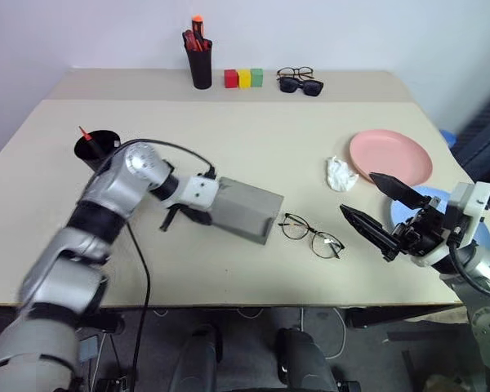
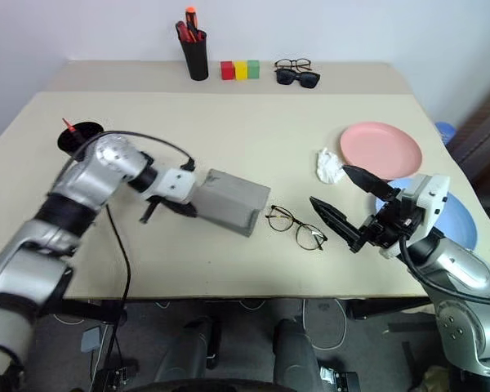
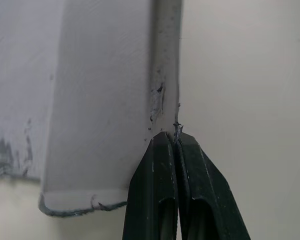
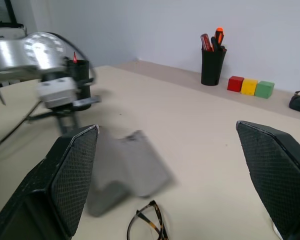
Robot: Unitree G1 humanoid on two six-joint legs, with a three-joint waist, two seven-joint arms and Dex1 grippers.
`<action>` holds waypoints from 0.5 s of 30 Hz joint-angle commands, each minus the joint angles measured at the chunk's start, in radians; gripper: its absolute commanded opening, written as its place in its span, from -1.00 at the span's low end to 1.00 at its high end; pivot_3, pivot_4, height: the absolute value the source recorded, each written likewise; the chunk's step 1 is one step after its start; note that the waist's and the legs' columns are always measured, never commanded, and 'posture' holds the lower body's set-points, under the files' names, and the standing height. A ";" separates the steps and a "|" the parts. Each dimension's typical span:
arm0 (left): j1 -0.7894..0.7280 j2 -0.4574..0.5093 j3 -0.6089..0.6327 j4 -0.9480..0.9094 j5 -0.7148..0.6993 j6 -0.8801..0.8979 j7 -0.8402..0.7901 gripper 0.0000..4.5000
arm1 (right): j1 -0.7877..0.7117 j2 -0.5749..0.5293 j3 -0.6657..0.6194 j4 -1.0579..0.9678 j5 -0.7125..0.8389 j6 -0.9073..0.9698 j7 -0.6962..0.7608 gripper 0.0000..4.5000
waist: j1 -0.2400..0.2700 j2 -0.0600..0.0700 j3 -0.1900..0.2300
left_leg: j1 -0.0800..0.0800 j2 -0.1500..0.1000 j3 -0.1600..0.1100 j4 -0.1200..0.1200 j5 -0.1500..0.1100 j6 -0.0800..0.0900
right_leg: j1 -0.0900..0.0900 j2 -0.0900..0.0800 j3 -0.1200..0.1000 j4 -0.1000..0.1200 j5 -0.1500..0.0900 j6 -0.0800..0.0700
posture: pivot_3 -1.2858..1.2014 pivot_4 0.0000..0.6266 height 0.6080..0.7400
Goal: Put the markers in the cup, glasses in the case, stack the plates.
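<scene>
The left gripper (image 3: 176, 142) has its jaws clenched on the edge of the long grey hinged case (image 1: 249, 210), while the right gripper (image 1: 371, 208) gapes near the thin wire-framed glasses (image 1: 311, 233).

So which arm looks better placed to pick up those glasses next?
The right, probably. The right gripper hangs open beside the glasses with nothing in it, while the left gripper is shut on the edge of the grey case.
</scene>
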 commanded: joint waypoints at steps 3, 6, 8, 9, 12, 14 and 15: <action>0.067 0.058 -0.065 -0.285 -0.021 0.215 -0.014 -0.98 | -0.037 -0.007 0.005 0.029 -0.010 -0.023 0.024 1.00 | 0.011 0.002 -0.001 | 0.000 0.001 0.000 0.001 0.000 0.000 | 0.001 0.001 0.000 0.000 0.000 -0.002 | 0.03 -0.52 1.00; 0.026 -0.028 -0.094 -0.298 0.055 0.339 0.051 -0.98 | -0.046 -0.011 0.003 0.041 -0.013 -0.023 0.034 1.00 | 0.028 0.002 -0.002 | 0.000 0.001 0.002 0.002 0.000 0.000 | 0.001 0.001 0.000 -0.001 0.000 -0.002 | 0.03 -0.52 1.00; -0.006 -0.093 -0.107 -0.298 0.071 0.422 0.069 -0.98 | -0.045 -0.014 -0.002 0.042 -0.015 -0.022 0.037 1.00 | 0.036 0.002 -0.002 | -0.002 0.001 0.002 0.003 0.000 0.000 | 0.001 0.001 -0.001 -0.001 0.000 -0.002 | 0.03 -0.52 1.00; -0.020 -0.125 -0.113 -0.290 0.081 0.450 0.083 -0.98 | -0.043 -0.014 -0.006 0.040 -0.014 -0.021 0.037 1.00 | 0.041 0.002 -0.001 | -0.002 0.001 0.002 0.004 0.000 0.000 | 0.001 0.001 -0.001 -0.001 0.000 -0.002 | 0.03 -0.52 1.00; -0.073 -0.223 -0.136 -0.238 0.111 0.536 0.133 -0.98 | -0.025 -0.018 -0.028 0.025 -0.012 -0.018 0.033 1.00 | 0.048 0.002 -0.001 | -0.003 0.001 0.002 0.004 0.000 0.000 | 0.001 0.001 -0.001 -0.002 0.000 -0.002 | 0.03 -0.52 1.00; -0.105 -0.281 -0.144 -0.187 0.128 0.574 0.173 -0.98 | -0.009 -0.021 -0.044 0.016 -0.010 -0.018 0.029 1.00 | 0.050 0.002 -0.001 | -0.003 0.001 0.002 0.004 0.000 0.000 | 0.000 0.001 -0.001 -0.001 0.000 -0.002 | 0.03 -0.52 1.00; -0.121 -0.312 -0.149 -0.159 0.132 0.585 0.191 -0.98 | 0.002 -0.022 -0.053 0.010 -0.010 -0.019 0.029 1.00 | 0.050 0.002 -0.001 | -0.003 0.001 0.002 0.003 0.000 0.000 | 0.000 0.002 -0.001 -0.001 0.000 -0.002 | 0.03 -0.52 1.00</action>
